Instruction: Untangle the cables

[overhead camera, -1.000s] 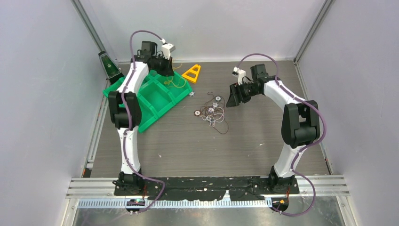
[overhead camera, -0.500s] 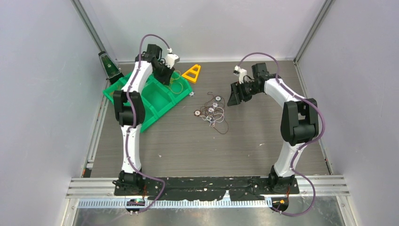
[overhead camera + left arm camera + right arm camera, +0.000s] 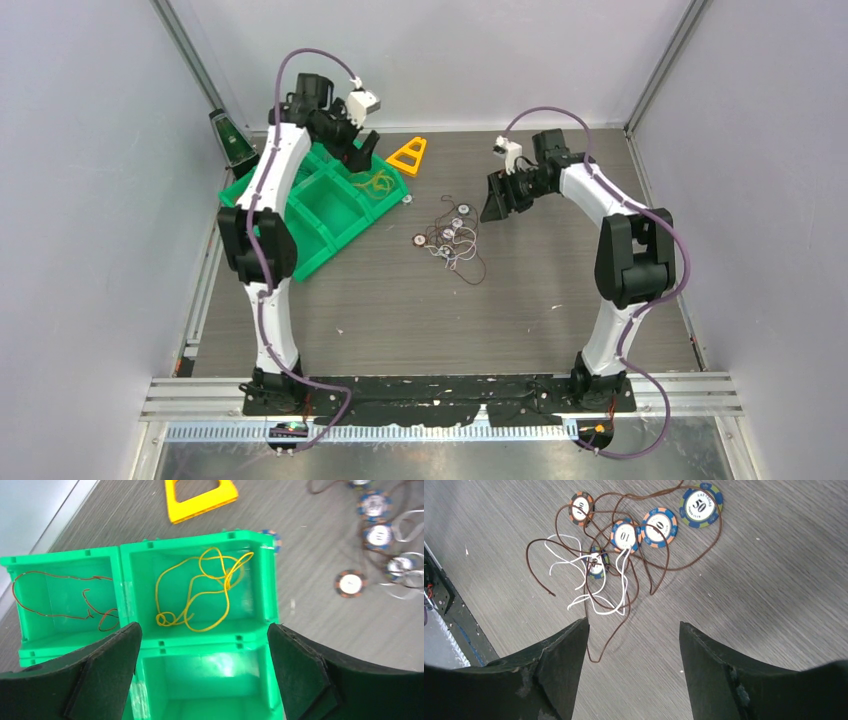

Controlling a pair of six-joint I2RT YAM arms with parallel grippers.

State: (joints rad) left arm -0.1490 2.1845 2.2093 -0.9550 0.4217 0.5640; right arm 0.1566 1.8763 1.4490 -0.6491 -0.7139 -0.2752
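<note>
Tangle: a brown cable (image 3: 667,555) and a white cable (image 3: 623,582) lie looped through each other on the grey table (image 3: 774,605), among several poker chips (image 3: 659,526). They sit at the centre of the overhead frame.
Right gripper: the right gripper (image 3: 633,625) hangs over the table with its jaws apart and nothing between them. In its wrist view the tangle fills the upper middle, just past the fingertips. One brown end trails down beside the finger on the left of the frame.
Bin: a green bin (image 3: 122,585) sits at the upper left of the overhead frame.
Left gripper: the left gripper (image 3: 204,635) is above the bin, jaws spread wide and empty.
Yellow cable: the yellow cable (image 3: 200,594) is coiled loose in the compartment straight beyond the gap between the fingers, clear of both.
Red cable: the red cable (image 3: 89,602) lies in the neighbouring compartment, at frame left.
Farthest: a yellow triangle (image 3: 197,509) lies on the table beyond the bin, at the top edge.
</note>
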